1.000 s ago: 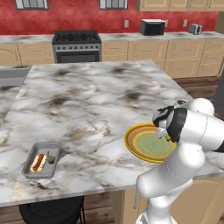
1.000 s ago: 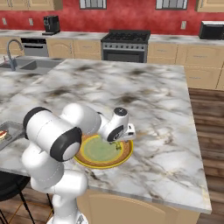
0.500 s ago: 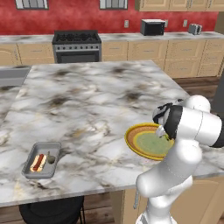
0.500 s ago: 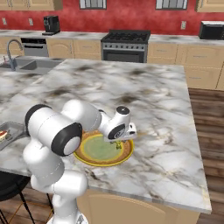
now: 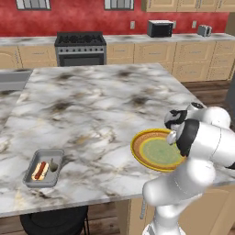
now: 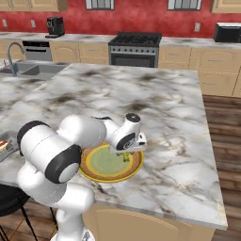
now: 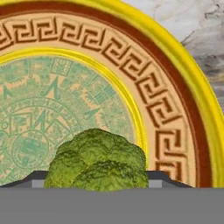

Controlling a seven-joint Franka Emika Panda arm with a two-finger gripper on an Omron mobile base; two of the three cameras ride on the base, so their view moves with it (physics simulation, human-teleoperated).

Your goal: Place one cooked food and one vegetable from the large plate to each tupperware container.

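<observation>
The large plate [image 5: 148,153] [image 6: 101,165] [image 7: 175,109] lies near the island's front right corner. My gripper [image 6: 125,153] [image 7: 98,178] hangs low over the plate's right side. It is shut on a green broccoli-like vegetable [image 7: 98,157] [image 6: 125,158], whose floret bulges up between the two dark fingertips. One tupperware container [image 5: 43,184] sits at the front left of the island with a hot dog [image 5: 40,170] and a small dark green vegetable [image 5: 54,166] in it. Its corner [image 6: 10,148] peeks in at the left edge of the right base view.
The marble island [image 5: 92,105] stretches back from the plate, and its front edge runs just behind my arm. A sink [image 6: 28,70] is set in at the far left. A stove [image 5: 80,46] stands by the red back wall. A dark stool [image 5: 55,220] sits below the container.
The jaws have gone from wide open to shut on the green vegetable. The hand has barely moved over the plate.
</observation>
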